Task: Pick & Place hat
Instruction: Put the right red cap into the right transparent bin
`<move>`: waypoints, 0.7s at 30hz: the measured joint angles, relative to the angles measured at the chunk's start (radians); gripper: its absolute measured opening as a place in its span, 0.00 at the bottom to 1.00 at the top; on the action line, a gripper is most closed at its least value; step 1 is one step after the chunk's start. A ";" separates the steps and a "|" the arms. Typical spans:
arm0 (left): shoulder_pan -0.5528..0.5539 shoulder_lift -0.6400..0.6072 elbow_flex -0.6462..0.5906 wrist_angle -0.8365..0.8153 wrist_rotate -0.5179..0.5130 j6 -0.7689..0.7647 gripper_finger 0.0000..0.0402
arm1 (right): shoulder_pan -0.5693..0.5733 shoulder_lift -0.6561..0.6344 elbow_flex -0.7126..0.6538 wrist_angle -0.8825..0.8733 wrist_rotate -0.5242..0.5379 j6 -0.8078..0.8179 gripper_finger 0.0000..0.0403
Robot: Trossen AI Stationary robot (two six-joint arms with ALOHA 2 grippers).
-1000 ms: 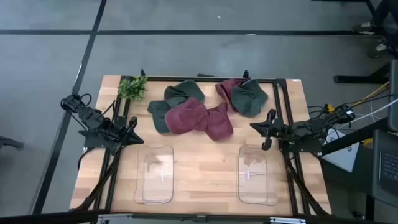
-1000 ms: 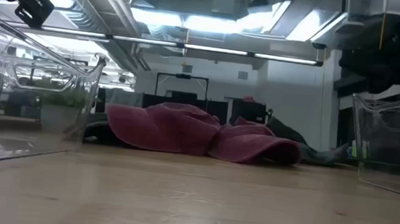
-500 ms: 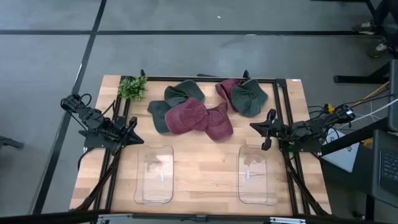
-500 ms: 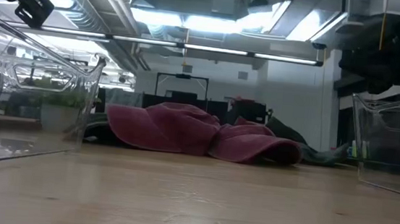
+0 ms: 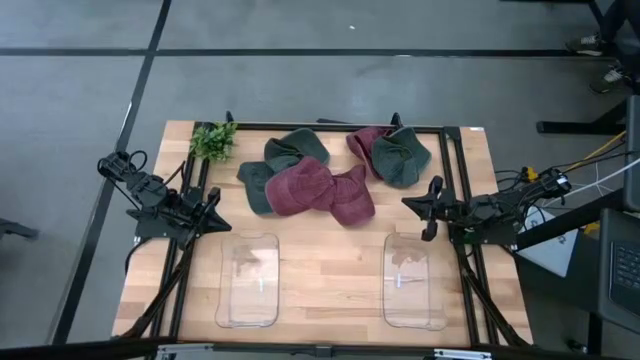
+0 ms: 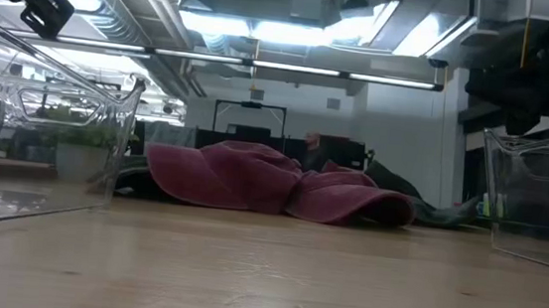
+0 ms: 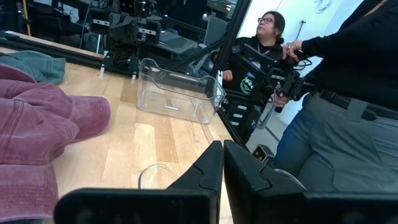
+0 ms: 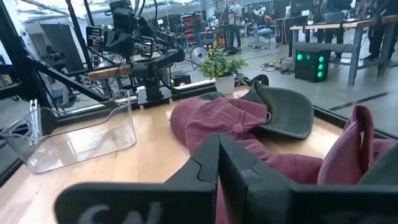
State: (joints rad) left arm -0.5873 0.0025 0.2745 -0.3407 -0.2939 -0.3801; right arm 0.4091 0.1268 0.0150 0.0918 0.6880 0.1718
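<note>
Wood desk [image 5: 330, 255], hats [image 5: 320, 190] heaped at the far edge, well clear of both bins. Left gripper [image 5: 212, 222] and right gripper [image 5: 408, 205]: fingers closed, empty. I'd pinch a brim; soft, light, floppy.

A grey floor [image 5: 300, 80] crossed by dark lines surrounds the wooden surface [image 5: 330, 260]. Overhead, bright ceiling lights [image 6: 265, 29] run among exposed ducts. Two people [image 7: 323, 93] stand beyond the right edge. Desks [image 8: 323, 25] fill the far room.
</note>
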 joint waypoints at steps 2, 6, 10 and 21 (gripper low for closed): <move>0.000 0.000 0.000 0.000 0.000 0.000 0.03 | 0.000 0.000 0.022 -0.009 0.000 0.007 0.02; 0.000 0.000 0.000 0.000 0.000 0.000 0.03 | -0.011 0.002 0.082 -0.101 -0.001 -0.002 0.02; 0.000 0.000 0.000 0.000 0.000 0.000 0.03 | -0.047 0.003 0.148 -0.198 0.000 0.008 0.02; 0.000 0.000 0.000 0.000 0.000 0.000 0.02 | -0.143 0.128 0.335 -0.380 0.001 0.004 0.02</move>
State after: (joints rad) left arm -0.5870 0.0023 0.2745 -0.3408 -0.2939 -0.3799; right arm 0.2658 0.2546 0.3497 -0.2883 0.6889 0.1757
